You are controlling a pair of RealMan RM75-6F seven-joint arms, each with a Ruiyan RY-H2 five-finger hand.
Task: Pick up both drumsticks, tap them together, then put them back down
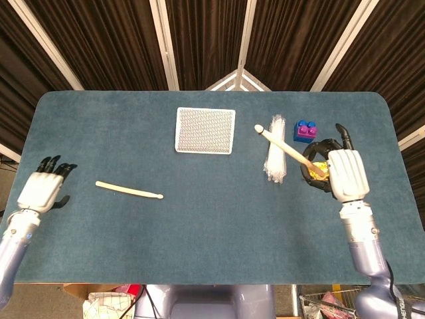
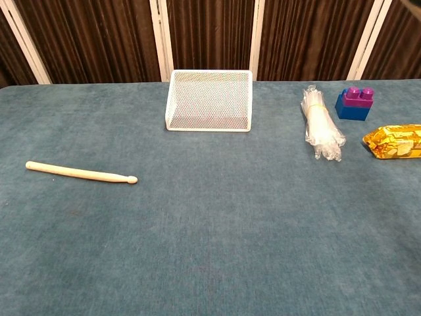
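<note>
The table point(image 1: 212, 226) carries a white mesh basket point(image 1: 205, 130), a clear plastic bundle point(image 1: 275, 156), a gold packet point(image 2: 393, 142) and a blue and purple block point(image 1: 305, 131). The right hand point(image 1: 342, 174) is lifted at the right side and its dark fingers point(image 1: 312, 166) are curled around the butt of one drumstick point(image 1: 282, 145), whose tip points up and to the left, above the plastic bundle. The grip sits at the very end of the stick, so the long free part can swing or slip out when the sticks are tapped — that is my main worry. The left hand point(image 1: 43, 189) is at the far left edge of the table with fingers apart, holding nothing. The second drumstick point(image 1: 129, 191) lies flat on the table, near it but not touching. It is thin and low on the cloth — the fingers may push or roll it away instead of closing on it.
</note>
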